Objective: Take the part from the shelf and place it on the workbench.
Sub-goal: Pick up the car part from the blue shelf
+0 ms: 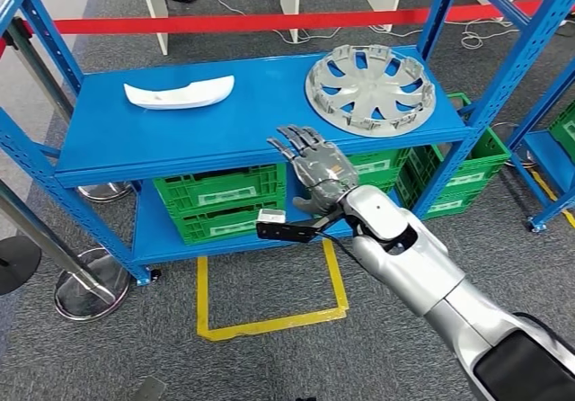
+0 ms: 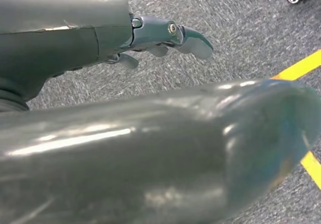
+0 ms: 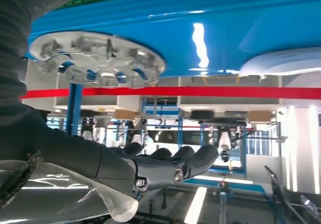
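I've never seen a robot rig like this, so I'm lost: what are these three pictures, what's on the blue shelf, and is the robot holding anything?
It is a humanoid robot. The head view looks down from its body: its right hand, fingers spread and holding nothing, reaches toward a blue shelf. On the shelf lie a grey wheel cover and a white curved part; green crates sit below. The other pictures come from wrist cameras and are turned. The left hand hangs over carpet, holding nothing.
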You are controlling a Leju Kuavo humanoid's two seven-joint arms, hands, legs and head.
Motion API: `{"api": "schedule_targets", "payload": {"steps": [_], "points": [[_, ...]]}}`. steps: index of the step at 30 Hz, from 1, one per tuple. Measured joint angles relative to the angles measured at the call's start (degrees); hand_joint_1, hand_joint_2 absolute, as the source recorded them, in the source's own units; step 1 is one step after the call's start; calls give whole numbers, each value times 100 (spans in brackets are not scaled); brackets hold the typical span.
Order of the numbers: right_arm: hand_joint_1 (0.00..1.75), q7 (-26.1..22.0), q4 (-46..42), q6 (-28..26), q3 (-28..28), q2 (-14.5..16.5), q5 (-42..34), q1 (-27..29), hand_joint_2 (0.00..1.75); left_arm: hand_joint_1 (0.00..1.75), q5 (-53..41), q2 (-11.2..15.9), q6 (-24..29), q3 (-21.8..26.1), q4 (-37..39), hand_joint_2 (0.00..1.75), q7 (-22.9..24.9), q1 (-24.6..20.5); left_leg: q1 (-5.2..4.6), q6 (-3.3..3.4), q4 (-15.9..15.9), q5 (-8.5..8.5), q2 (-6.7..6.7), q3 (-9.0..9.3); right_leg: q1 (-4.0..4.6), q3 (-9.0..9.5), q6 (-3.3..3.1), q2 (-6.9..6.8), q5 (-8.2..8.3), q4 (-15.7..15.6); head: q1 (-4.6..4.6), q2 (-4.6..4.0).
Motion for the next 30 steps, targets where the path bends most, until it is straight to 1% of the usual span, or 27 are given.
{"api": "schedule_targets", "payload": {"steps": [1,2,3,4,6,7,8,9,10,11,12,13,14,15,16,17,18,20,21,22,23,24,26,27,28,29,30], "points": [[0,4,2,-1,-15,-5,1,-8,175,0,1,-1,0,0,0,0,0,-2,-12,-21,14,-14,-3,-1,6,210,-16,-1,147,-405,-1,0],[0,10,3,-5,-28,-10,2,-15,175,0,1,-2,-1,0,-1,0,1,-4,-22,-45,27,-24,-5,-7,11,366,-33,1,234,-701,-2,1],[0,23,4,-8,-37,-12,4,-17,175,0,1,-3,-3,0,-1,0,1,-5,-32,-70,37,-29,-4,-14,18,455,-48,6,251,-857,-5,1],[0,40,9,-10,-44,-16,7,-14,175,0,2,-3,-5,-1,0,0,1,-6,-39,-92,40,-27,-2,-20,29,480,-66,14,230,-876,-7,1],[0,81,19,-12,-68,-23,22,-1,175,0,2,-3,-11,-2,0,0,0,-5,-28,-143,55,-44,1,-21,21,477,-124,19,247,-886,-10,0],[0,98,25,-11,-86,-27,33,1,175,0,4,-2,-13,-2,0,0,0,-6,-22,-174,132,-111,4,-51,11,482,-159,16,256,-897,-15,0],[0,115,32,-12,-104,-28,45,-1,175,0,5,-2,-14,-2,-1,0,1,-6,-16,-207,320,-238,6,-130,-1,488,-188,11,265,-909,-20,0],[0,134,41,-13,-117,-28,56,0,175,0,7,-3,-15,-2,0,0,2,-7,-8,-235,628,-414,9,-263,-7,492,-209,5,267,-914,-23,0],[0,155,58,-13,-127,-28,68,4,175,0,9,-5,-15,-2,1,0,5,-5,-2,-255,1026,-605,11,-440,-4,492,-222,2,264,-913,-26,0],[0,183,83,-15,-135,-28,83,11,175,0,11,-6,-13,-2,1,0,10,-2,3,-266,1405,-751,11,-611,0,493,-228,0,262,-912,-25,0],[0,211,110,-16,-146,-28,99,20,175,0,14,-6,-9,-2,1,0,15,2,4,-270,1644,-802,11,-724,4,494,-230,0,260,-910,-24,0],[0,237,138,-19,-162,-28,114,27,175,0,17,-5,-4,-3,1,0,20,6,3,-263,1662,-733,11,-739,6,497,-231,2,258,-907,-25,0],[0,261,162,-23,-184,-27,130,31,175,0,19,-4,0,-3,0,0,24,7,2,-249,1450,-562,11,-649,8,504,-229,5,254,-905,-25,0],[0,282,183,-28,-210,-26,143,31,175,0,21,-2,-1,-4,0,0,26,7,0,-223,1059,-328,11,-473,9,515,-225,8,248,-904,-25,0],[0,299,203,-33,-238,-25,156,30,175,0,26,1,-8,-5,-1,0,26,5,-9,-189,657,-150,11,-284,12,521,-217,9,241,-903,-23,0],[0,314,225,-40,-264,-23,169,24,175,0,32,2,-17,-6,0,0,26,2,-21,-158,326,-41,11,-137,20,516,-202,11,236,-899,-21,0],[0,324,249,-45,-287,-22,181,22,175,0,39,3,-25,-7,0,0,25,1,-34,-133,122,1,10,-52,25,505,-181,11,236,-899,-19,0],[0,333,299,-55,-320,-21,198,23,175,0,54,0,-28,-8,0,0,24,6,-50,-99,24,-23,8,-33,32,487,-122,6,246,-912,-16,0],[0,334,316,-57,-339,-20,204,27,175,0,58,-2,-27,-10,-1,0,24,11,-37,-77,4,-13,9,-23,27,473,-91,3,235,-917,-16,0],[0,334,332,-60,-360,-20,209,23,175,0,61,-3,-26,-14,-1,0,22,14,-23,-50,-24,-3,10,-3,26,447,-63,1,189,-870,-9,0],[0,334,347,-63,-383,-19,211,13,175,0,63,-3,-27,-21,-1,0,21,10,-8,-21,-53,9,11,17,24,372,-38,2,96,-715,3,0],[0,334,368,-66,-404,-19,213,5,175,0,64,-4,-28,-31,-1,0,19,5,3,2,-72,14,12,35,17,228,-18,2,-50,-432,14,0],[0,333,430,-66,-424,-19,214,2,175,0,67,-9,-32,-51,-1,0,17,-3,0,28,-72,1,12,41,7,-171,17,1,-366,364,30,0],[0,334,464,-62,-428,-19,215,12,175,0,67,-14,-37,-59,-1,0,17,-1,-1,33,-72,-8,12,46,2,-337,30,0,-434,654,30,0],[0,337,493,-58,-434,-19,215,20,175,0,67,-19,-41,-67,-1,0,16,3,-1,34,-71,-20,9,55,-2,-405,39,-1,-391,742,32,0],[0,340,516,-54,-445,-19,216,23,175,0,67,-22,-46,-75,-1,0,15,7,0,26,-68,-34,5,74,-6,-344,40,-3,-228,572,33,0],[0,345,533,-52,-458,-19,218,18,175,0,68,-26,-50,-84,-1,0,13,9,2,12,-64,-55,0,100,-13,-175,38,-7,8,196,33,0]]}}
